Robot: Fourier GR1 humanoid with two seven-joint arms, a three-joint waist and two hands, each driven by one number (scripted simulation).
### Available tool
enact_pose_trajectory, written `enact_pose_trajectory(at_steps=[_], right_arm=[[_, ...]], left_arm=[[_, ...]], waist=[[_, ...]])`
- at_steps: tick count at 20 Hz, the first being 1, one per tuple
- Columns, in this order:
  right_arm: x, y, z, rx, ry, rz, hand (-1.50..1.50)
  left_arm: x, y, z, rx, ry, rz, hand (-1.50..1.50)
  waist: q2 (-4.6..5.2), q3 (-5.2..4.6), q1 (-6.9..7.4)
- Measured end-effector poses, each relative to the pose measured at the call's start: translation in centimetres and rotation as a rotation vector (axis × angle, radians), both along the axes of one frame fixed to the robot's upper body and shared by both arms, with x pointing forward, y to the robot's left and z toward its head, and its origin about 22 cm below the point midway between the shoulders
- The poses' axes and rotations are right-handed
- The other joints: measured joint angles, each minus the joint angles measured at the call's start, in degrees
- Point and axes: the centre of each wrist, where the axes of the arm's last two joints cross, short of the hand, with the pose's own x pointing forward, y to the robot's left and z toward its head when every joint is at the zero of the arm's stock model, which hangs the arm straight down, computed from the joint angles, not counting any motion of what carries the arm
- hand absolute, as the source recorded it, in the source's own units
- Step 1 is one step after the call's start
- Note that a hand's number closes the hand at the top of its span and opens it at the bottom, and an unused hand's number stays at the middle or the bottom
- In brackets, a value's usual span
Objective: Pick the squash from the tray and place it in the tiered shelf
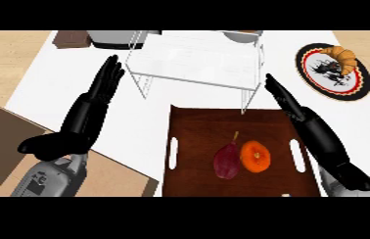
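Note:
An orange round squash (256,156) lies on the dark brown tray (202,130), touching a dark red pointed vegetable (227,160) on its left. The white wire tiered shelf (195,61) stands just beyond the tray's far edge. My right hand (289,103) is open, its straight fingers pointing up over the tray's far right corner, above and right of the squash. At the left, my left hand (101,88) is open with fingers up, resting over the white counter, well away from the tray.
A patterned plate (329,83) with a croissant (341,56) sits at the far right. A grey box (115,38) and a brown block (71,38) stand at the back left. The wooden counter edge (22,130) runs along the lower left.

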Motion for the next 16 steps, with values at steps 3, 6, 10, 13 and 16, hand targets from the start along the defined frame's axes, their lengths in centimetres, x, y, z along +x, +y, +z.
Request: enact_pose_trajectory(at_steps=[3,6,10,13,16], right_arm=[[-1.0,-1.7,-0.4,0.007,-0.018,-0.189,1.50],[-1.7,-5.2,-0.7,0.009,-0.038,-0.481,1.50],[-5.0,-10.5,-4.6,-0.061,0.149,-0.887,-1.50],[-7.6,-11.4,-6.7,-0.018,0.216,-1.083,-1.50],[-9.9,-11.1,-7.7,-0.009,0.240,-1.157,-1.50]], left_arm=[[-0.3,2.6,-1.2,0.010,0.095,0.109,0.00],[-0.9,4.8,-2.6,-0.002,0.234,0.229,0.00],[-2.3,6.3,-3.4,-0.035,0.368,0.308,0.00],[-2.8,6.6,-3.4,-0.065,0.444,0.329,0.00],[-3.0,6.5,-3.1,-0.085,0.484,0.326,0.00]], waist=[[-0.49,2.71,-1.26],[-0.73,3.84,-4.62],[-0.06,4.45,-8.12],[-0.27,4.36,-8.66],[-0.45,4.06,-7.93]])
